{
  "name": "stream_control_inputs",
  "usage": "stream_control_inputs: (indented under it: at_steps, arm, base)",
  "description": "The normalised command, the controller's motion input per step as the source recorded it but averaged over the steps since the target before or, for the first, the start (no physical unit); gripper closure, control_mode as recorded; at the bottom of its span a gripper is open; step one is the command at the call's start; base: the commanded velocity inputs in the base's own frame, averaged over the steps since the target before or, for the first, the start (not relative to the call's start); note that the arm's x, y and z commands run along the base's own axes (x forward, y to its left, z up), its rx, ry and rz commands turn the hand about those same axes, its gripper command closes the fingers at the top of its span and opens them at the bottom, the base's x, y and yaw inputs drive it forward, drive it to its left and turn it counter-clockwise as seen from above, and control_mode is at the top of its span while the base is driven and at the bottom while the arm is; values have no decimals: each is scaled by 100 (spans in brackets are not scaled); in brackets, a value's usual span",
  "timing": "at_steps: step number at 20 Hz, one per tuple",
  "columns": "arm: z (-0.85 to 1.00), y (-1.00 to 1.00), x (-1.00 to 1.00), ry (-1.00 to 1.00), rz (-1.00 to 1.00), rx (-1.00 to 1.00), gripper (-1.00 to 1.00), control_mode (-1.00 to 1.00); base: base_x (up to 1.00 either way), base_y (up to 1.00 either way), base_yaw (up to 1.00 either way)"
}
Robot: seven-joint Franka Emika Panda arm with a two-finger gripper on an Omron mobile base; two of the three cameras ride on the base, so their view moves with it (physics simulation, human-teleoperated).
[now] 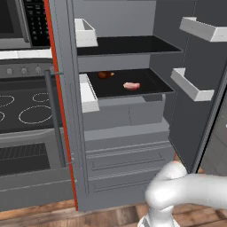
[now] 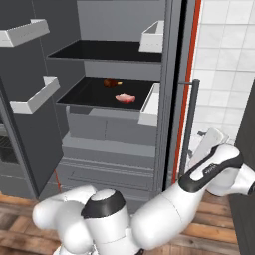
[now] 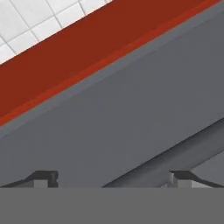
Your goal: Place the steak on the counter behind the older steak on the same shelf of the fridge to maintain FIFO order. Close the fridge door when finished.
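Pincer point(image 3: 112, 178) spread fully wide, nothing between the tips, nosed up close to the outer grey face of a fridge door point(image 3: 131, 113) with a red edge strip point(image 3: 87, 48) and white wall tile point(image 3: 39, 19) beyond. From the right base camera, hand point(image 2: 211, 142) sits low at about 3 o'clock of the open fridge point(image 2: 114, 149), just beside the long vertical bar handle point(image 2: 191, 124) of that right-hand door; bar's long axis vertical, running diagonal in the hand camera, lying between and beyond the tips. Further in, lower shelf point(image 1: 150, 88): older steak point(image 1: 131, 85) pale pink near the front, steak point(image 1: 104, 75) dark brown at roughly 10 o'clock of it and deeper in, well apart, so placement looks done. White door bins point(image 1: 190, 86) hang on the opposite open door, upper shelf point(image 1: 128, 45) bare. Remaining step by judgement: shutting doors. Key relation: handle dead ahead of the open pincer, door hinged on the wall side, so push or pull must swing it toward 9 o'clock across the fridge opening. Risk: tips sliding along the bar.
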Motion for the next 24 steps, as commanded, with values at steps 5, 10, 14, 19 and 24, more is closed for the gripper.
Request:
stream_control_inputs:
  at_steps: [5, 10, 14, 19, 24]
  arm:
    - [-41, 0, 56, -2, 24, 0, -100, -100]
    - [-21, 60, 33, -8, 21, -2, -100, -100]
    - [-2, 92, 8, -10, 20, -8, -100, -100]
    - [0, 100, 0, -9, 22, -12, -100, -100]
    - [0, 93, 1, -7, 19, -5, -100, -100]
  base:
    - [0, 0, 0]
    - [0, 0, 0]
    - [0, 0, 0]
    - [0, 0, 0]
    - [0, 0, 0]
